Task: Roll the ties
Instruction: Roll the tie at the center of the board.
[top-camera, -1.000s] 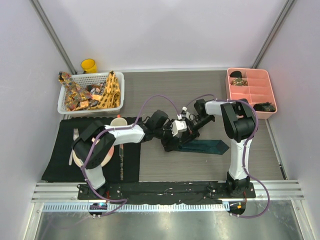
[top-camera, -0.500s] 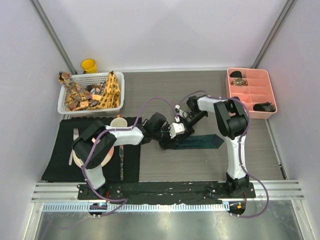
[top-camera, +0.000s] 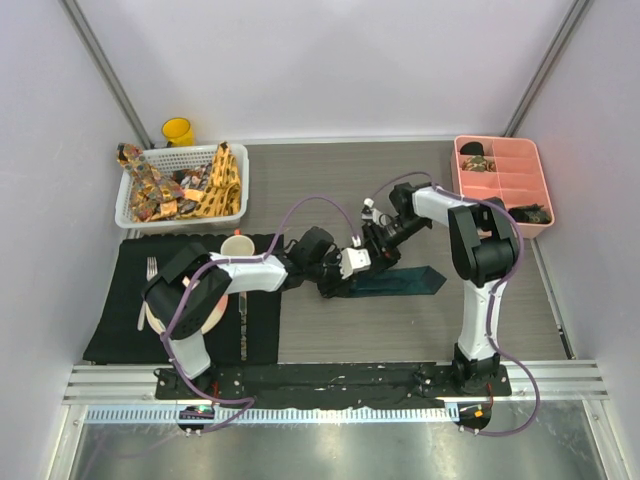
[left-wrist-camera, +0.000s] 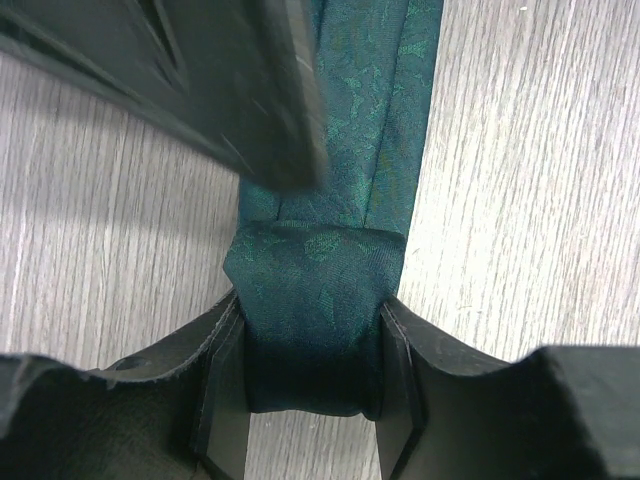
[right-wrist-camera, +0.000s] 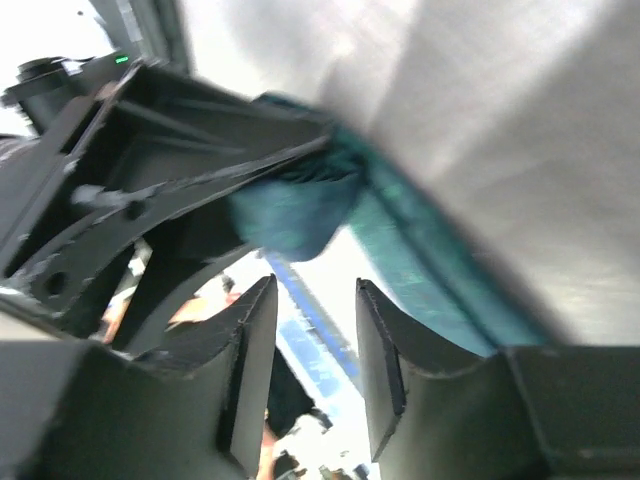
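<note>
Where the grey wood-grain surface (top-camera: 330, 180) reached its near left corner, we saw a black placemat (top-camera: 115, 335) covering most of that corner. At the far right corner sat a pink tray (top-camera: 515, 165) split into compartments, with small dark bundles (top-camera: 476, 152) in a few of them; we could not tell what they were. Toward the far left corner stood a white basket (top-camera: 180, 223), and the patterned ties (top-camera: 215, 185) lay heaped inside it, yellow-orange on its right side and brownish on its left.

The teal tie (top-camera: 405, 282) lay about mid-surface, running left to right, its pointed end aimed at the right edge and its left end bunched into a thick wad. The left claw (left-wrist-camera: 312, 330) was clamped on that wad, one finger pressed against each side, cloth filling the gap. The right claw (right-wrist-camera: 313, 310) hung just beside it, toward the far edge, its jaws parted with nothing between them. That wrist view was blurred, but the teal cloth showed beyond the fingertips.

On the placemat rested a plate (top-camera: 213, 312), partly hidden under the left arm. A pale cup (top-camera: 237, 245) stood at the mat's far edge and a fork (top-camera: 151, 270) lay left of the plate. A yellow cup (top-camera: 178, 131) stood just beyond the basket.
</note>
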